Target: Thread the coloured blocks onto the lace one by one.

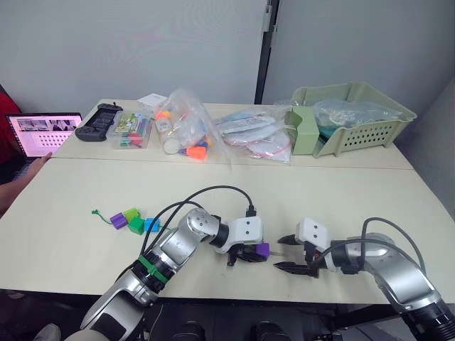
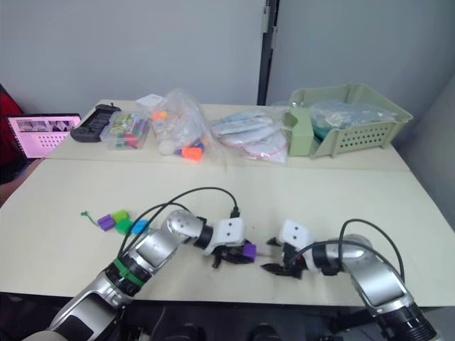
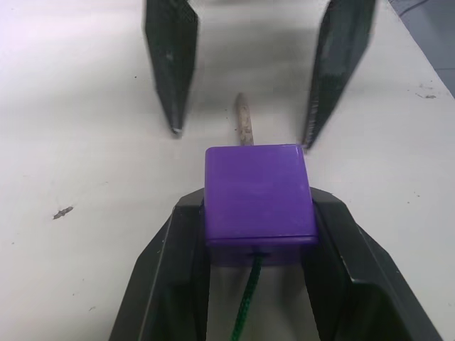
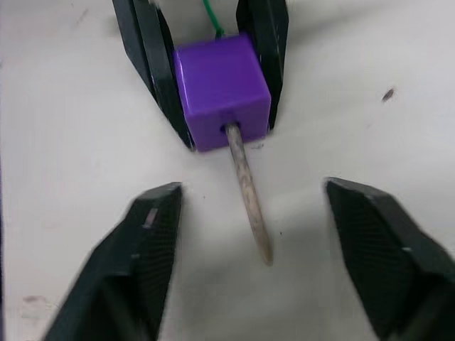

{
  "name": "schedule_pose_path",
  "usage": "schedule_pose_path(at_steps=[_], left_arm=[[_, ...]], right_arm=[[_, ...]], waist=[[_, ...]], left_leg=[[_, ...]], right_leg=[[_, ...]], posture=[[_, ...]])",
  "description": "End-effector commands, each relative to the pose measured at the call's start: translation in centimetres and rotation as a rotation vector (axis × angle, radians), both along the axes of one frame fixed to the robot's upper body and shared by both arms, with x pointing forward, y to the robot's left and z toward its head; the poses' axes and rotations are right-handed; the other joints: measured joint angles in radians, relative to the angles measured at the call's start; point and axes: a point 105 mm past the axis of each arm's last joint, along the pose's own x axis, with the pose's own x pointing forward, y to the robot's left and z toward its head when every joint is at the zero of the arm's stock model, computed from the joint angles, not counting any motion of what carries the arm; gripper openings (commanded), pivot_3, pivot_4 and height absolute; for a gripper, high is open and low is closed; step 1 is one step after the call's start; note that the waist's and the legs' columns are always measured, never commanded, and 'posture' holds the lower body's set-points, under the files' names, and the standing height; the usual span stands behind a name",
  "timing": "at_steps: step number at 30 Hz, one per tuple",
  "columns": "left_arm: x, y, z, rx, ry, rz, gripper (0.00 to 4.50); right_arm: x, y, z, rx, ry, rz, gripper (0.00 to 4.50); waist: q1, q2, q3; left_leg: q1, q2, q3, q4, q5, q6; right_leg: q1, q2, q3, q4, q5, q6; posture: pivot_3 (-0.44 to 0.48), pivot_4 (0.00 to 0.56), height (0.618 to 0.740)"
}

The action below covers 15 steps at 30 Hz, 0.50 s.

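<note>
1. Left eye view: low in the frame's centre, the left gripper (image 1: 250, 253) is clamped on a purple block (image 1: 261, 249). The right gripper (image 1: 286, 253) faces it just beside, fingers spread apart.
2. At left centre, a purple, a lime, a dark green and a blue block (image 1: 151, 225) sit clustered on the table (image 1: 298, 192).
3. Left wrist view: the lace (image 3: 247, 305) enters the block's near face, a detail the eye views are too far off to show.
4. Right wrist view: the lace's stiff pale tip (image 4: 249, 190) pokes out of the block's hole, lying between the open right fingers (image 4: 146, 249), touching neither.
</note>
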Motion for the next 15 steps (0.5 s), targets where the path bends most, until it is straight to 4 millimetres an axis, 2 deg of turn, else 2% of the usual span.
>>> schedule_pose_path(at_steps=[1,6,11,15], left_arm=[[0.5,0.2,0.8,-0.008,-0.034,0.002,1.21],[0.7,0.8,0.9,-0.002,-0.034,0.005,1.21],[0.7,2.2,1.3,-0.010,-0.022,0.015,1.21],[1.2,6.0,1.8,0.019,-0.025,0.060,1.21]], right_arm=[[0.2,-0.1,0.0,-0.014,-0.021,0.018,1.68],[0.2,-0.1,0.0,-0.010,-0.028,0.031,0.00],[0.5,0.0,0.2,0.002,-0.043,0.039,0.00],[0.9,0.4,0.9,0.006,-0.059,0.051,0.00]], waist=[[0.000,0.000,0.000],[0.000,0.000,0.000],[-0.002,0.000,0.000],[-0.004,0.000,0.000]], left_leg=[[0.000,0.000,0.000,0.000,0.000,0.000],[0.002,0.000,0.000,0.000,0.000,0.000],[0.002,0.000,0.000,0.000,0.000,0.000],[0.002,0.001,0.000,0.000,0.000,0.000]], right_leg=[[0.000,0.000,0.000,0.000,0.000,0.000],[0.001,0.000,0.000,0.000,0.000,0.000],[0.002,0.000,0.000,0.000,0.000,0.000],[0.001,0.000,0.000,0.001,0.000,0.000]], posture=[[0.000,0.150,0.740],[0.000,0.150,0.740],[0.000,0.150,0.740],[0.000,0.150,0.740]])
